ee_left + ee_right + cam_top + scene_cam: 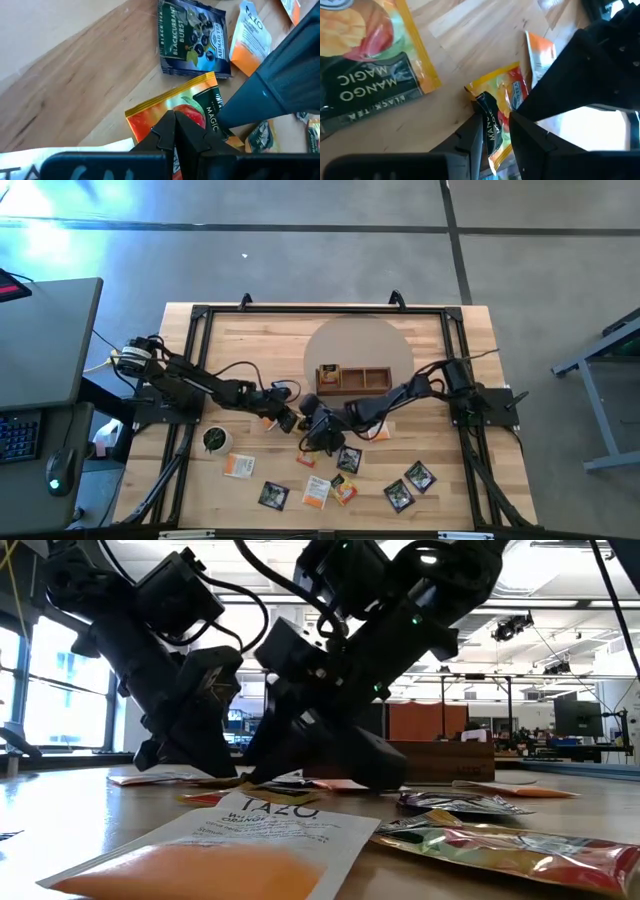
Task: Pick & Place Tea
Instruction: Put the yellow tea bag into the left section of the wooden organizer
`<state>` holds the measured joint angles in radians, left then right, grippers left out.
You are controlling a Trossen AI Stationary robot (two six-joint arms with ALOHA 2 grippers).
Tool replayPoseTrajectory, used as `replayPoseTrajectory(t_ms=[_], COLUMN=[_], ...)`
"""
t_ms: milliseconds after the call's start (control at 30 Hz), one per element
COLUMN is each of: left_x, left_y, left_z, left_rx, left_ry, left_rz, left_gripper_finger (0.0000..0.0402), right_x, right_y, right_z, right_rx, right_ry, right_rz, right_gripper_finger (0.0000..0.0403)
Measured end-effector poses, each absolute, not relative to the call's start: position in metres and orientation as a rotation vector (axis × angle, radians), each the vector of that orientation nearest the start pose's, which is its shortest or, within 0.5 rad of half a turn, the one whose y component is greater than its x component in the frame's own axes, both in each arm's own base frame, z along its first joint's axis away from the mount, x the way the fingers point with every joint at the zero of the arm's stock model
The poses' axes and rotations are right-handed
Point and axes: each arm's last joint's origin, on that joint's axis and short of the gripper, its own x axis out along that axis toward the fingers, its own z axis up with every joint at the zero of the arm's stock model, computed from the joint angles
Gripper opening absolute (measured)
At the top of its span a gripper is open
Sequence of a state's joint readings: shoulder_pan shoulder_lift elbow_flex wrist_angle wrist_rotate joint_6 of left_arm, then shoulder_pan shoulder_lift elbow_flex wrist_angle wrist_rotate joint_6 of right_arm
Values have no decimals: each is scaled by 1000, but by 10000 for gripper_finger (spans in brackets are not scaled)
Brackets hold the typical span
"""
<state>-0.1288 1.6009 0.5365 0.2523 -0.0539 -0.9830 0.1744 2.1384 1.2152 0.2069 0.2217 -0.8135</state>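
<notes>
Fingers of the right gripper (496, 131) are closing on the edge of a yellow Mango Magic packet (501, 107), lifted and bent over the wooden table (270, 345), while the left gripper (175, 131) holds the same packet between its closed dark fingers. Both grippers meet near the table's middle, just in front of the long wooden tray (354, 378); seen from above, their tips are buried under the dark arm bodies and the held packet cannot be made out there. From table height the two arms fill the frame and hide the grip entirely. A white-and-orange Tazo packet (215, 850) lies close in front, cut off at the bottom edge, with crumpled foil packets beside it. A black Blackcurrant Burst packet (194, 37) lies just beyond the held packet. More tea packets (345, 480) are scattered toward the table's front edge, their labels too small to read from above. A small potted plant (215, 440) stands near the left arm's base. Beyond the table lie a grey floor, a desk with a keyboard (18, 435), and a lit workshop ceiling.
</notes>
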Motion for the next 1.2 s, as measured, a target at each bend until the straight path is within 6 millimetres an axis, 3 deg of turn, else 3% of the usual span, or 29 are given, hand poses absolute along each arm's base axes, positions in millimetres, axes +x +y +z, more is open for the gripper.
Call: replayPoseTrajectory(t_ms=[200, 400, 633, 933, 1200], left_x=[265, 267, 268, 272, 283], left_y=[-27, -17, -15, -16, -17], left_z=[113, 114, 114, 118, 129], left_rx=[-883, -897, -837, -737, -686], left_ry=[766, 759, 742, 724, 704], left_rz=[315, 313, 304, 232, 197], left_gripper_finger=[5, 5, 5, 5, 5], right_x=[425, 424, 415, 400, 367], right_y=[65, 65, 70, 84, 90], right_z=[103, 102, 108, 138, 180], right_rx=[-907, -879, -896, -951, -1058], right_ry=[684, 696, 780, 826, 949], right_rz=[266, 280, 254, 230, 255], right_gripper_finger=[71, 8, 4, 3, 2])
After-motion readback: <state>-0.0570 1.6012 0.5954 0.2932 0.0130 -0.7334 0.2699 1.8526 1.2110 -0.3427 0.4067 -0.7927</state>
